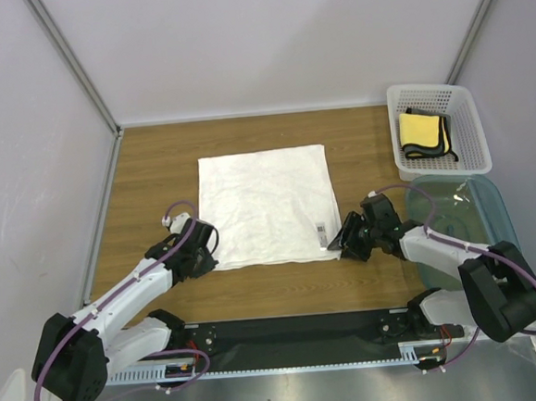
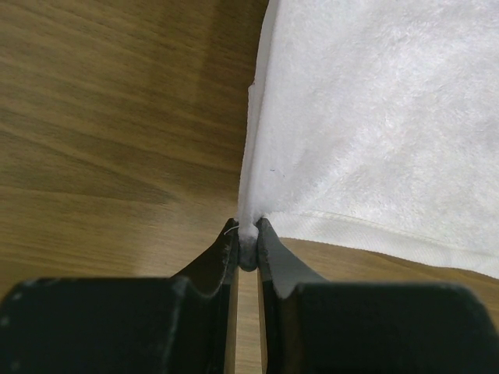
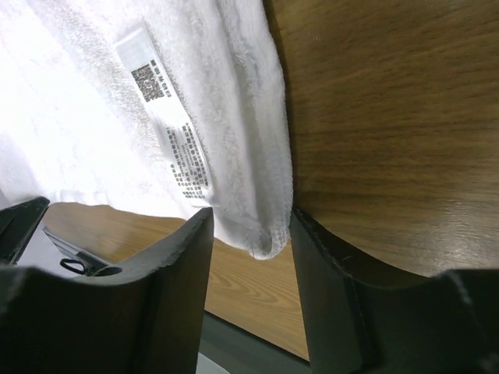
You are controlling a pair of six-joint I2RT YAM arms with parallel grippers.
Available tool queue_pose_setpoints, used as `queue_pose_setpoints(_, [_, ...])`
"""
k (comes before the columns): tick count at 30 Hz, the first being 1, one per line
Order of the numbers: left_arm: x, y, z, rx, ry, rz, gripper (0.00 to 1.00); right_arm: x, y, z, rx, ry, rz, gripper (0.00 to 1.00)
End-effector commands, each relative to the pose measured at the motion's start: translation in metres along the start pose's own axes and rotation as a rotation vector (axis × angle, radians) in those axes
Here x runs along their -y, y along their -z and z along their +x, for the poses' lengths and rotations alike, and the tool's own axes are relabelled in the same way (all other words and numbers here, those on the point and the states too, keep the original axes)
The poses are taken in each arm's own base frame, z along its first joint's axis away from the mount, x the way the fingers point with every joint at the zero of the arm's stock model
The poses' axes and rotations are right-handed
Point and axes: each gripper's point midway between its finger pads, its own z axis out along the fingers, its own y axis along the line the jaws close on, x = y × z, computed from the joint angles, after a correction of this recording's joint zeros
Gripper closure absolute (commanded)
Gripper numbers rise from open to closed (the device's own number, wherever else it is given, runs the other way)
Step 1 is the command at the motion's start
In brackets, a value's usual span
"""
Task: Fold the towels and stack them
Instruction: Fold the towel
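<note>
A large white towel (image 1: 267, 205) lies spread flat in the middle of the wooden table (image 1: 150, 173). My left gripper (image 1: 214, 262) is at its near left corner; in the left wrist view the left gripper (image 2: 247, 238) is shut on that corner of the white towel (image 2: 374, 125). My right gripper (image 1: 339, 245) is at the near right corner. In the right wrist view the right gripper (image 3: 251, 227) stands open, with the towel's corner (image 3: 261, 226) loose between its fingers, beside a printed label (image 3: 168, 132). A folded yellow towel (image 1: 421, 132) with a dark edge lies in the basket.
A white perforated basket (image 1: 473, 138) stands at the back right. A clear bluish tub (image 1: 477, 204) sits in front of it, right beside my right arm. Grey walls close off the table at the back and both sides.
</note>
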Motion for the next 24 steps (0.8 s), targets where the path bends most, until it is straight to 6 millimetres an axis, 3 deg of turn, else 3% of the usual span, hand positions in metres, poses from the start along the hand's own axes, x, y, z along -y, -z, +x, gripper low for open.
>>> queue_pose_setpoints(1, [-0.003,0.000,-0.001,0.019,-0.026,-0.006,0.99,0.046,-0.007,0.011,-0.023,0.007,0.194,0.51])
queue_pose_setpoints(5, [-0.006,0.000,0.000,0.019,-0.031,-0.016,1.00,0.044,-0.006,0.009,-0.018,0.014,0.205,0.80])
queue_pose_setpoints(11, [-0.005,0.008,-0.013,0.053,-0.024,-0.028,1.00,0.026,0.007,-0.008,0.023,0.072,0.200,0.99])
queue_pose_setpoints(19, [-0.001,0.040,-0.047,0.154,0.024,-0.042,1.00,-0.012,0.014,-0.021,0.015,0.093,0.109,1.00])
queue_pose_setpoints(24, [0.001,0.056,-0.066,0.207,0.030,-0.047,1.00,-0.042,0.026,-0.048,0.062,0.099,0.041,1.00])
